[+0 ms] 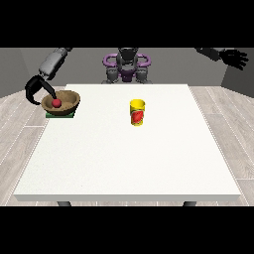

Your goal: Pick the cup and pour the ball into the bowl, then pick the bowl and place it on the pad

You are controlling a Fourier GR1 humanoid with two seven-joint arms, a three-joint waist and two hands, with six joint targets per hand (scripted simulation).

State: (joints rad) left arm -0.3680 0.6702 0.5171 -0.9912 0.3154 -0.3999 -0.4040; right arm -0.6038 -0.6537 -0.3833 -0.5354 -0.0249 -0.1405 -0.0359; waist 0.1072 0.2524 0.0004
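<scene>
Bowl [61, 102] sits on the green pad [60, 114] at the table's [129, 158] far corner on the view's left, red ball [56, 103] inside it. Hand at the view's left [35, 90] is at the bowl's outer rim, fingers curled round its edge. Yellow cup [137, 112] stands upright mid-table, well apart; hand at the view's right [234, 57] is raised off-table, fingers spread, holding nothing.

Bowl [61, 102] holding ball [56, 102] on pad [60, 115]; cup [137, 112] upright.
</scene>
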